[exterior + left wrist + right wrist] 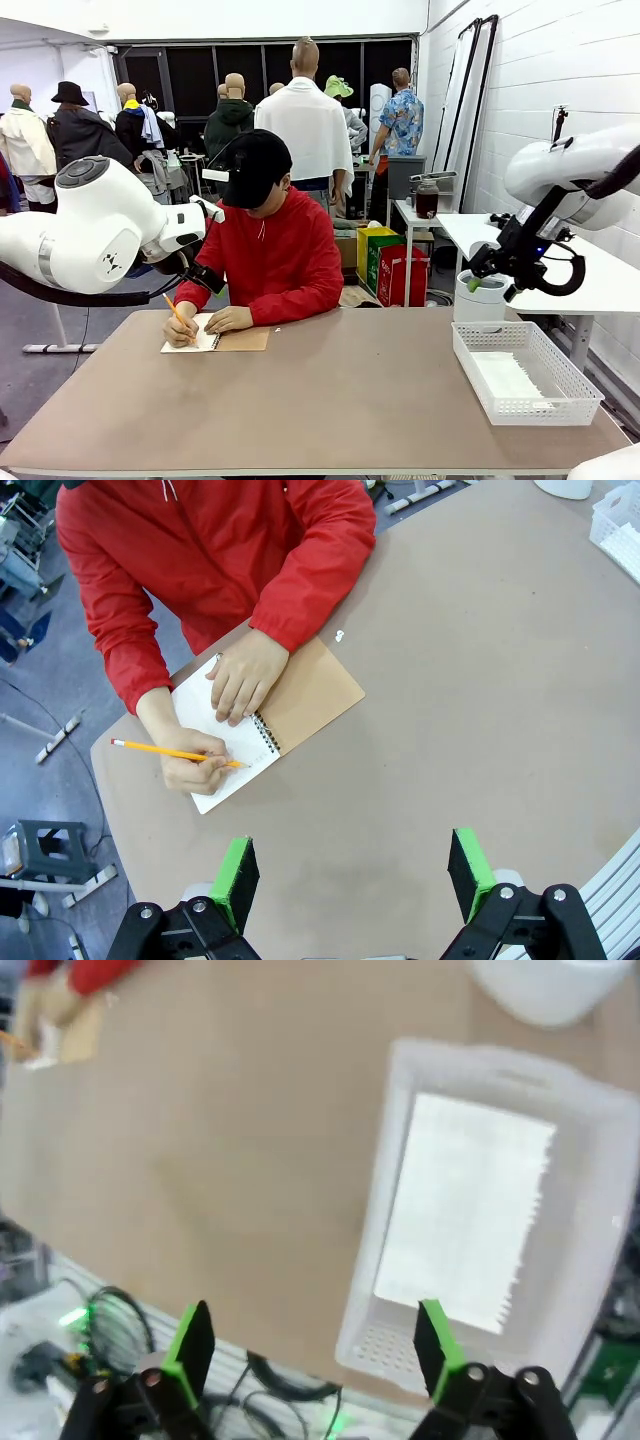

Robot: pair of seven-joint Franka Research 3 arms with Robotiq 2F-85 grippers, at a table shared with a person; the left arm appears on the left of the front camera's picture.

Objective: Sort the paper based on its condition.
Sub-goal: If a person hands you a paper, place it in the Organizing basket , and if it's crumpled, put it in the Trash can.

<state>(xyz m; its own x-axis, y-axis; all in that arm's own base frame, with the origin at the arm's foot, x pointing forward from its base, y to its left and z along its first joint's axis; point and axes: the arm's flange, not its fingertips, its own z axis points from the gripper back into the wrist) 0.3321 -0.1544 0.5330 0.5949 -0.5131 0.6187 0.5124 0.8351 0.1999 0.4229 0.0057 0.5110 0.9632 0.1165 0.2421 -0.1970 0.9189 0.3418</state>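
The centre and near side of the counter (330,400) are bare: open passage from either side. Far left corner blocked: the person's writing hand (192,765) with a pencil (170,751) and the person's other hand (243,675) rest on the notebook (240,341). Right edge: a white mesh basket (555,410), open-topped, holds paper (505,378); a white tub (480,300) stands just behind it.

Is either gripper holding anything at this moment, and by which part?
Neither: the left gripper and the right gripper are open and empty above the table. The person's hand holds a pencil near its tip.
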